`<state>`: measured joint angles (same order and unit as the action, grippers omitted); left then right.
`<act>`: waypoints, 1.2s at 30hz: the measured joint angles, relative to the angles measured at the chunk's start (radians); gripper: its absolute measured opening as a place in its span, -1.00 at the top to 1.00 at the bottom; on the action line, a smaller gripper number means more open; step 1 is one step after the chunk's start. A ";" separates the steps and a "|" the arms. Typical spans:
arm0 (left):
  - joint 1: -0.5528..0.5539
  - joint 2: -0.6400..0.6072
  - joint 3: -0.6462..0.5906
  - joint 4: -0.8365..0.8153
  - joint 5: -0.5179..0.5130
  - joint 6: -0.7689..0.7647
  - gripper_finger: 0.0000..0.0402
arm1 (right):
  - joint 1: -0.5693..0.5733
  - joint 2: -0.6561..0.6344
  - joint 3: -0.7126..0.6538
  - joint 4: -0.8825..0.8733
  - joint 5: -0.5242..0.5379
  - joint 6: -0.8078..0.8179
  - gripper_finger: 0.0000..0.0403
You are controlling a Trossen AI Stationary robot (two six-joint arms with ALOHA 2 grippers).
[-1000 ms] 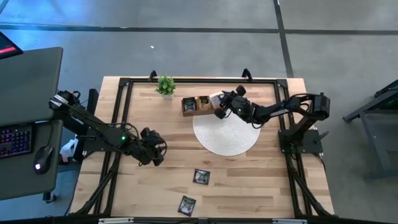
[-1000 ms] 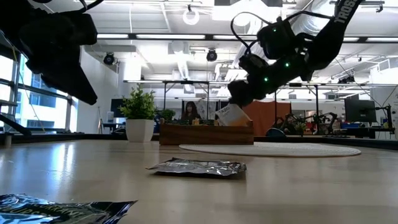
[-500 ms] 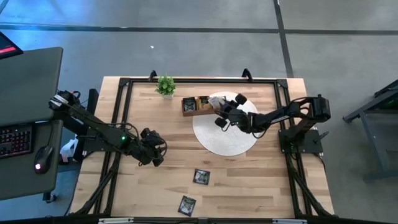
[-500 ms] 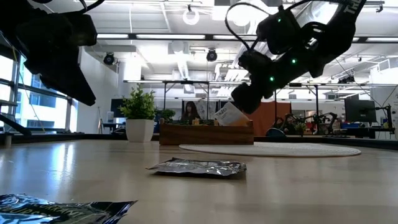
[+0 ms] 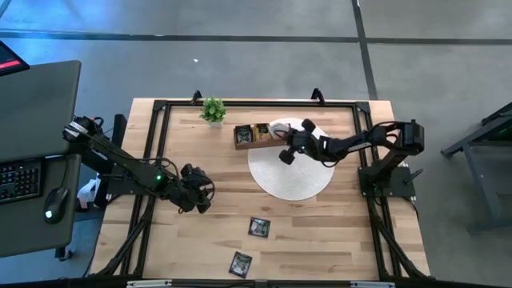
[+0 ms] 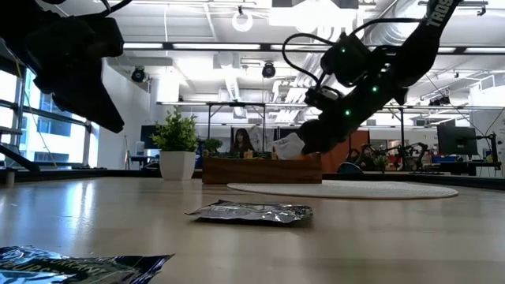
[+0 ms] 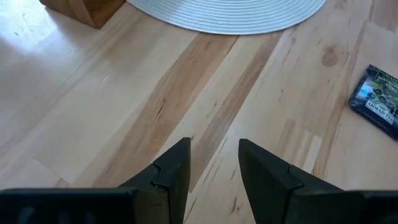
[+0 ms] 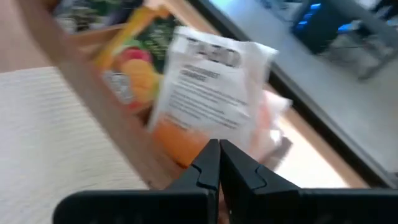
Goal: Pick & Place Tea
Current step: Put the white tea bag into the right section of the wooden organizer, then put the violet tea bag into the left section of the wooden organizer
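Two dark tea sachets (image 5: pixel 258 227) lie loose on the counter (image 5: pixel 224 200). One wooden tray (image 5: pixel 252 135), one round white mat (image 5: pixel 290 174) and one potted plant (image 5: pixel 213 110) stand there too

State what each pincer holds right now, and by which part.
Nothing is held. The right pincer is shut on air just short of the white-and-orange tea sachet standing in the wooden tray. The left pincer is open above bare table.
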<state>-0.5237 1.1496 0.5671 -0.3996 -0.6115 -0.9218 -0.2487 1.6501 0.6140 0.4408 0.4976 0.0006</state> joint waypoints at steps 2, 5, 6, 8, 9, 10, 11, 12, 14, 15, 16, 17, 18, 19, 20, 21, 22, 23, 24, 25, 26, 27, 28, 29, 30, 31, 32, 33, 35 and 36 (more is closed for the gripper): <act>0.000 0.000 0.000 0.000 0.002 0.000 0.34 | -0.001 0.000 0.000 0.000 -0.055 0.000 0.98; 0.000 0.000 0.000 0.000 0.001 0.000 0.34 | 0.010 0.000 0.000 0.010 -0.139 0.003 0.99; 0.000 0.000 0.000 0.000 0.000 0.000 0.34 | 0.017 -0.001 0.000 0.020 -0.156 0.003 0.98; 0.000 0.000 0.000 0.000 0.000 0.000 0.34 | 0.042 -0.016 0.000 0.030 -0.148 0.003 0.98; 0.000 0.000 0.000 0.000 0.000 0.000 0.34 | 0.060 -0.030 0.000 0.040 -0.124 0.004 0.98; 0.000 0.000 0.000 0.000 0.000 0.000 0.34 | 0.082 -0.049 0.000 0.059 -0.107 0.009 0.99; 0.000 0.000 0.000 0.000 0.000 0.000 0.34 | 0.105 -0.069 0.001 0.087 -0.112 0.010 0.99; 0.000 0.000 0.000 0.000 0.000 0.000 0.34 | 0.133 -0.092 0.008 0.108 -0.137 0.009 0.99; 0.000 0.000 0.000 0.000 -0.001 0.008 0.34 | 0.195 -0.126 0.036 0.142 -0.244 0.000 0.97; 0.000 0.000 0.000 0.000 -0.002 0.014 0.34 | 0.231 -0.133 0.054 0.143 -0.301 0.013 0.96; 0.000 0.000 0.000 0.000 -0.002 0.019 0.34 | 0.266 -0.133 0.074 0.140 -0.352 0.040 0.96; 0.000 0.000 0.000 0.001 -0.003 0.021 0.34 | 0.304 -0.128 0.095 0.132 -0.397 0.064 0.95; 0.000 0.000 0.000 0.003 -0.005 0.023 0.34 | 0.343 -0.113 0.120 0.121 -0.421 0.074 0.95; 0.000 0.000 0.000 0.007 -0.007 0.023 0.34 | 0.383 -0.094 0.146 0.105 -0.424 0.073 0.93; 0.000 0.000 0.000 0.009 -0.009 0.023 0.34 | 0.420 -0.072 0.171 0.084 -0.412 0.065 0.92; 0.000 0.000 0.000 0.009 -0.014 0.023 0.34 | 0.455 -0.045 0.199 0.052 -0.390 0.051 0.89; 0.000 0.000 0.000 0.012 -0.020 0.023 0.34 | 0.483 -0.018 0.226 0.009 -0.372 0.047 0.85; 0.000 0.000 0.000 0.017 -0.020 0.023 0.34 | 0.505 0.011 0.255 -0.045 -0.360 0.047 0.81; 0.000 0.000 0.000 0.020 -0.019 0.023 0.34 | 0.524 0.039 0.285 -0.101 -0.357 0.057 0.75; 0.000 0.000 0.000 0.027 -0.015 0.023 0.34 | 0.536 0.066 0.315 -0.154 -0.357 0.081 0.69; 0.000 0.000 0.000 0.039 -0.007 0.024 0.34 | 0.544 0.092 0.346 -0.202 -0.358 0.117 0.63; 0.000 0.000 0.000 0.051 -0.002 0.023 0.34 | 0.551 0.119 0.374 -0.239 -0.362 0.159 0.56; 0.000 0.000 0.000 0.061 0.000 0.024 0.34 | 0.557 0.144 0.401 -0.269 -0.371 0.200 0.50; 0.000 0.000 0.000 0.071 0.001 0.024 0.34 | 0.560 0.167 0.423 -0.302 -0.383 0.244 0.43; 0.000 0.000 0.000 0.081 0.002 0.024 0.34 | 0.564 0.191 0.443 -0.337 -0.401 0.281 0.38; 0.000 0.000 0.000 0.094 0.007 0.024 0.34 | 0.568 0.214 0.462 -0.368 -0.422 0.314 0.32; 0.000 0.000 0.000 0.106 0.017 0.028 0.34 | 0.573 0.231 0.476 -0.397 -0.442 0.334 0.27; 0.000 0.000 0.000 0.116 0.027 0.034 0.34 | 0.580 0.245 0.488 -0.428 -0.460 0.340 0.22; 0.000 0.000 0.000 0.123 0.038 0.039 0.34 | 0.595 0.268 0.502 -0.451 -0.483 0.340 0.15; 0.000 0.000 0.000 0.120 0.044 0.042 0.34 | 0.603 0.278 0.502 -0.452 -0.490 0.343 0.12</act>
<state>-0.5236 1.1496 0.5674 -0.2795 -0.5676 -0.8796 0.3548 1.9280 1.1160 -0.0113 0.0074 0.3438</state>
